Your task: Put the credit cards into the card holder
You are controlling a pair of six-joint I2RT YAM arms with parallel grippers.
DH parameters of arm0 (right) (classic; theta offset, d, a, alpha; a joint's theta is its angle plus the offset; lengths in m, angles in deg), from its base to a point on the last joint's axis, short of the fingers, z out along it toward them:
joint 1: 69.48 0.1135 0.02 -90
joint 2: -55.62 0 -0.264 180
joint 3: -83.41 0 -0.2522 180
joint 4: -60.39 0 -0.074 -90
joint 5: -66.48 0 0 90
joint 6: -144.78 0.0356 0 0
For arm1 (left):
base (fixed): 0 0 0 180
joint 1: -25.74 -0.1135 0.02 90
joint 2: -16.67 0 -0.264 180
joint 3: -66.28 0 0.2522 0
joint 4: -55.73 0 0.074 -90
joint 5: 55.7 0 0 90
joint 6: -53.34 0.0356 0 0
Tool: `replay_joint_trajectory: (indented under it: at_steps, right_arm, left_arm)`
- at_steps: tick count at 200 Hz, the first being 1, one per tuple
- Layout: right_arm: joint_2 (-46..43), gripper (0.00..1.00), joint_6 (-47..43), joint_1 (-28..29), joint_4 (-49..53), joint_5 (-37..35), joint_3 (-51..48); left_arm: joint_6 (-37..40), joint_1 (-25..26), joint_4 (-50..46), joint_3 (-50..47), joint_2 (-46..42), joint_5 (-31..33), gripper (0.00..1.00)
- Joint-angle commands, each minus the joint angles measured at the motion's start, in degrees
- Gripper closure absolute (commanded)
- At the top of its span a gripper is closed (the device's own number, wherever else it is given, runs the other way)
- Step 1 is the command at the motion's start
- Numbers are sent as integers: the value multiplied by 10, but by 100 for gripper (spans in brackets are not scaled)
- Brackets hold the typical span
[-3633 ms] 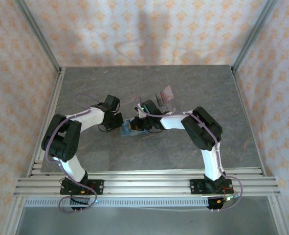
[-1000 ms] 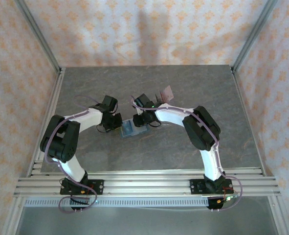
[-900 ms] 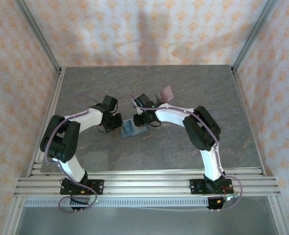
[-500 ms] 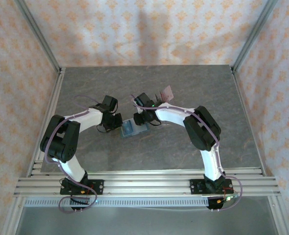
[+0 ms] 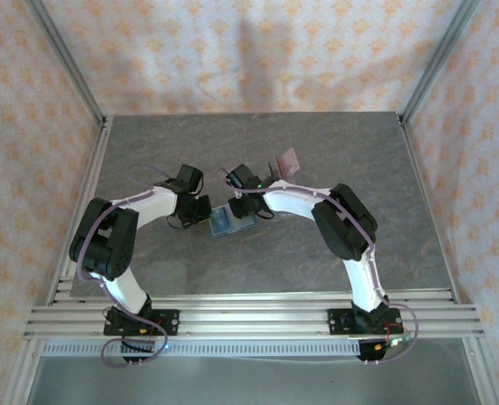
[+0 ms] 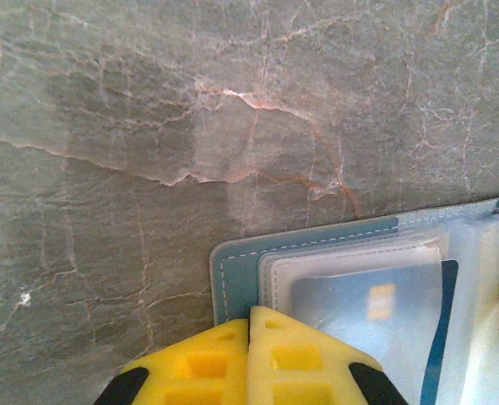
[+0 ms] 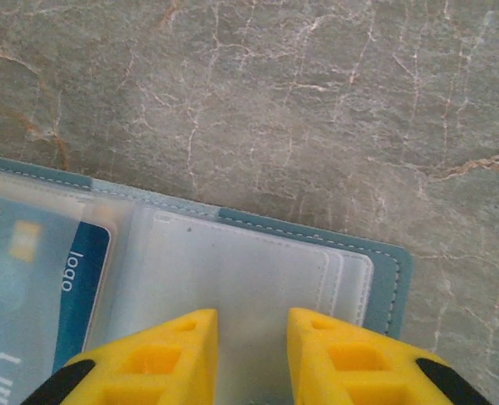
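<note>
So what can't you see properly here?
Top view: the card holder is too small to show what's inside.
Top view: the pink card, print too tiny.
Left wrist: the blue card, cut off by the bottom edge and the left gripper.
Right wrist: whether the right gripper touches the clear sleeve, hidden under its fingers.

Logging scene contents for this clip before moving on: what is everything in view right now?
card holder: one, teal, open flat at table centre, clear sleeves up
blue card: one, inside a clear sleeve of the holder
pink card: one, propped up beyond the right arm
table: one, grey marbled
left gripper: one, yellow fingers shut, at the holder's corner
right gripper: one, yellow fingers apart, over a clear sleeve
</note>
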State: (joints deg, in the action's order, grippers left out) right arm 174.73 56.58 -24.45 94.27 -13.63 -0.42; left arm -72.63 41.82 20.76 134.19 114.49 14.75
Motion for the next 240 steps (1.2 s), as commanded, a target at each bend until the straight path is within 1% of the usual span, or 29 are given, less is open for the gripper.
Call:
replay_joint_trajectory:
  at_steps: [1,18,39,76,109,145,191,240]
  right_arm:
    - [20,74,7,12,18,-22,-34]
    - [20,77,15,17,10,-23,-49]
    - [21,84,23,24,2,-22,-60]
    - [15,100,29,27,-2,-21,-63]
    - [-1,100,21,26,6,-38,-51]
    - [-8,100,13,27,26,-46,-13]
    - [-23,100,24,27,39,-16,24]
    - [-31,100,49,27,31,36,33]
  left_arm:
    - [5,-5,1,-10,8,-1,100]
    - [5,-5,2,-10,10,-2,100]
    - [4,-5,2,-9,12,-3,100]
    - [4,-5,1,-9,11,-3,100]
    - [3,-5,2,-11,11,-3,100]
    - [1,-4,5,-15,11,-6,100]
    - [-1,-2,8,-20,10,-7,100]
    - [-4,0,14,-23,13,-9,100]
